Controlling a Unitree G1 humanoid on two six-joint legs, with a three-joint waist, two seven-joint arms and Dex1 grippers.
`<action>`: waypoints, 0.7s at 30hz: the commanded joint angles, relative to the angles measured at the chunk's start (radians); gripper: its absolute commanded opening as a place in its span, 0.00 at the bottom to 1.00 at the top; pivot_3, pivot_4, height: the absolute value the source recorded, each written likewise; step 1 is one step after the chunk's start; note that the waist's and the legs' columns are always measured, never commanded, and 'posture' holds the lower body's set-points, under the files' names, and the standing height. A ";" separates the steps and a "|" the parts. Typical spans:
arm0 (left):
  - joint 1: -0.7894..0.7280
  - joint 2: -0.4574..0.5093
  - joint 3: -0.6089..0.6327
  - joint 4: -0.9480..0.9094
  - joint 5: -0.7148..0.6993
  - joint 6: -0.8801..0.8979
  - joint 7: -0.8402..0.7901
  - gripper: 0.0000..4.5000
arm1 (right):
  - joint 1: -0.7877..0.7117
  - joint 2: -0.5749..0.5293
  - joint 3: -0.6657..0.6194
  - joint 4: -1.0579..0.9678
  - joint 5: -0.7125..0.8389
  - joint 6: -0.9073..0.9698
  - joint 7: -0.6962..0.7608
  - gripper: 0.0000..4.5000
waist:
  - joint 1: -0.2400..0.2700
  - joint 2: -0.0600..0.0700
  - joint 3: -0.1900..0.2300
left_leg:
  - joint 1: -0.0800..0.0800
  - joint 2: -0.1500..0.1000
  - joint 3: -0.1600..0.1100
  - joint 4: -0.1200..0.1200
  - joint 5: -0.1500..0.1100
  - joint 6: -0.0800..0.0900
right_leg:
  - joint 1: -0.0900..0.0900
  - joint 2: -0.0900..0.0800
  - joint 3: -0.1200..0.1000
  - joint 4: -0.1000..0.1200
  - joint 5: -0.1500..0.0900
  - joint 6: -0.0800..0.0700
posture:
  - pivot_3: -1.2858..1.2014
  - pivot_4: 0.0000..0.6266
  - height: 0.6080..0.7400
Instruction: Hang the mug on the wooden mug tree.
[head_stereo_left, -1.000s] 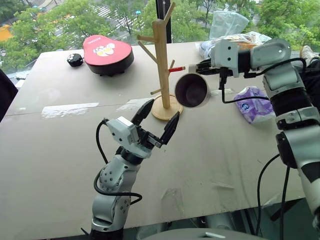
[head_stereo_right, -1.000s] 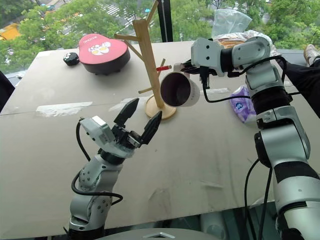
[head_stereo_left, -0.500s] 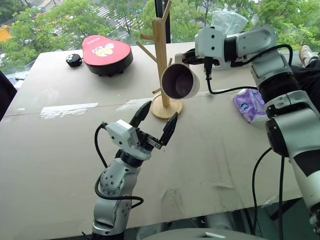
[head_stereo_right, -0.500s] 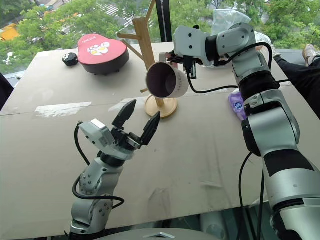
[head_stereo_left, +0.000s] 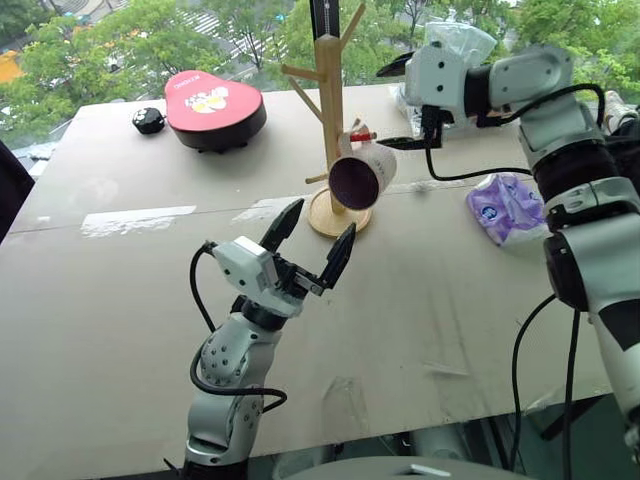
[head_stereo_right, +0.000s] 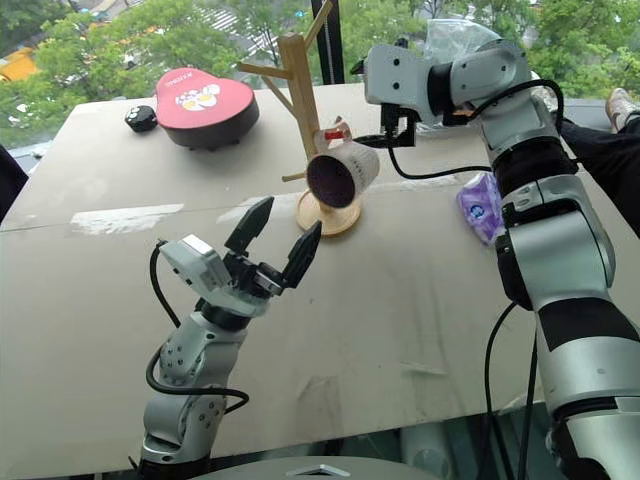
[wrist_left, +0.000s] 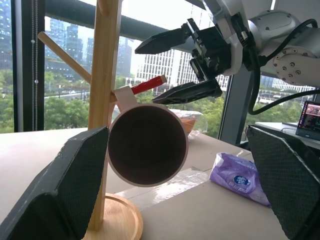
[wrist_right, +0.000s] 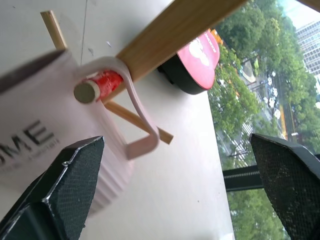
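Observation:
The white mug (head_stereo_left: 360, 178), maroon inside, hangs by its handle (wrist_right: 136, 116) on the red-tipped peg (wrist_right: 102, 84) of the wooden mug tree (head_stereo_left: 328, 110). It tilts with its mouth facing me. My right gripper (head_stereo_left: 398, 105) is open just right of the mug, one finger above and one below the level of the peg, touching nothing. In front of the tree's round base (head_stereo_left: 338, 214), my left gripper (head_stereo_left: 322, 222) is raised above the table, open and empty, pointing at the mug (wrist_left: 147, 145).
A red-lidded black box (head_stereo_left: 215, 105) and a small black object (head_stereo_left: 150, 120) sit at the back left. A purple tissue pack (head_stereo_left: 505, 205) lies right of the tree, with plastic bags (head_stereo_left: 455, 45) behind it. The beige table (head_stereo_left: 450, 300) ends at a window.
My right gripper carried the mug left to the tree, slipped its handle over the red-tipped peg, then opened. The mug now hangs free. The left arm stayed put.

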 joint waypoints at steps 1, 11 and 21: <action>-0.010 0.015 0.015 -0.010 -0.015 -0.009 -0.011 1.00 | 0.020 -0.025 -0.069 -0.053 0.065 0.079 0.004 0.99 | 0.000 0.000 0.000 | 0.000 0.000 0.000 0.000 0.000 0.000 | 0.000 0.000 0.000 0.000 0.000 0.000 | 0.52 0.24 1.00; 0.139 0.152 0.024 0.043 -0.013 0.141 -0.056 1.00 | 0.773 -0.075 -0.279 -0.878 0.481 0.766 -0.031 0.99 | 0.009 -0.001 -0.001 | -0.002 0.000 -0.001 0.000 0.000 0.000 | -0.001 -0.001 0.000 0.000 0.000 0.000 | 0.52 0.24 1.00; 0.293 0.226 0.017 0.056 0.087 0.129 -0.070 1.00 | 1.466 0.089 -0.306 -1.198 0.479 0.627 -0.267 0.99 | 0.023 0.000 -0.003 | 0.003 0.000 0.002 0.003 0.000 0.000 | 0.002 0.001 0.004 0.002 0.003 0.001 | 0.52 0.24 1.00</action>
